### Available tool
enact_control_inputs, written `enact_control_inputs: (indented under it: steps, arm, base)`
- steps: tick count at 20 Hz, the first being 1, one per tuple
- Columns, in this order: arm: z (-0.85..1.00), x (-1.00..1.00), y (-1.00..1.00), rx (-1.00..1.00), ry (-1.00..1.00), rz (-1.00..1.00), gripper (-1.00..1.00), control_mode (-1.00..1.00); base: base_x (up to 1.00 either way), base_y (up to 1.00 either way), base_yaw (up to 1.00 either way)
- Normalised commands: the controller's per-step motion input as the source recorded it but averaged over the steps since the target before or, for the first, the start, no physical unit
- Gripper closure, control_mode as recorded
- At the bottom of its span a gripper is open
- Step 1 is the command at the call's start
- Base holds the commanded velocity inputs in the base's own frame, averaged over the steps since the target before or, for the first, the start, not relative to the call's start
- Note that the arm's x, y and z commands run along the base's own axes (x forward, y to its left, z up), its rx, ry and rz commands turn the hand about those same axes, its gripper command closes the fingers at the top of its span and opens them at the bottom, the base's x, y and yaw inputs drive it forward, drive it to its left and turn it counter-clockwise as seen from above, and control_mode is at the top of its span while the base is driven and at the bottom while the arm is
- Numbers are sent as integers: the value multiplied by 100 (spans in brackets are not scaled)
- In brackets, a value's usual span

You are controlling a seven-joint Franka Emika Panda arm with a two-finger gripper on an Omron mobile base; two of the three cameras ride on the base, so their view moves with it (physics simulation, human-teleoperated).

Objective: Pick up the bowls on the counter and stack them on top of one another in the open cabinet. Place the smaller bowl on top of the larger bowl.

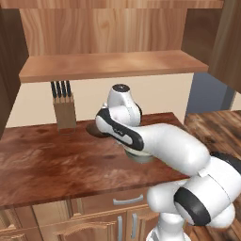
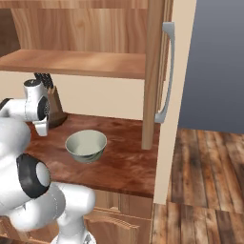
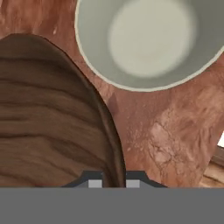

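left base view: the white arm reaches over the counter point(image 1: 52, 160) with its hand low at the far side, beside the knife block point(image 1: 64, 112). a dark sliver of the larger bowl point(image 1: 94, 130) shows just behind the wrist, and a pale edge of the smaller bowl point(image 1: 140, 158) peeks from under the forearm. the shelf of the open cabinet point(image 1: 113, 66) above holds no bowl yet.

right base view: the smaller bowl point(image 2: 86, 145) sits upright on the counter point(image 2: 124, 162), near its middle, well apart from the cabinet shelf point(image 2: 76, 63). the hand hangs to its left, in front of the knife block point(image 2: 53, 108); the fingers are hidden here.

hand view: the gripper point(image 3: 114, 180) straddles the rim of the larger bowl point(image 3: 48, 127), one tip on each side of the thin wall, so the jaws look narrowly apart about the rim; i cannot tell whether they press on it. the smaller bowl point(image 3: 148, 39) lies just beyond, with a strip of counter point(image 3: 148, 127) between.

risks, as i judge them: a pinch on such a thin, sloping rim may slip, letting the shallow bowl tip or drop. taking the larger bowl first suits the stacking order. a swing up might clip the smaller bowl or the shelf edge.
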Motion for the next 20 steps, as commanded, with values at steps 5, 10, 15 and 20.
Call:
enact_control_inputs:
  steps: [5,10,15,20]
  arm:
    - [39,-43,-65,1,-7,-11,100,-100]
    - [29,-10,-76,2,-3,-5,100,-100]
    - [14,0,-82,8,-3,0,100,-100]
    - [0,0,-19,2,-3,0,100,-100]
  base:
    - [0,0,0]
    - [0,0,0]
    - [0,0,0]
    - [0,0,0]
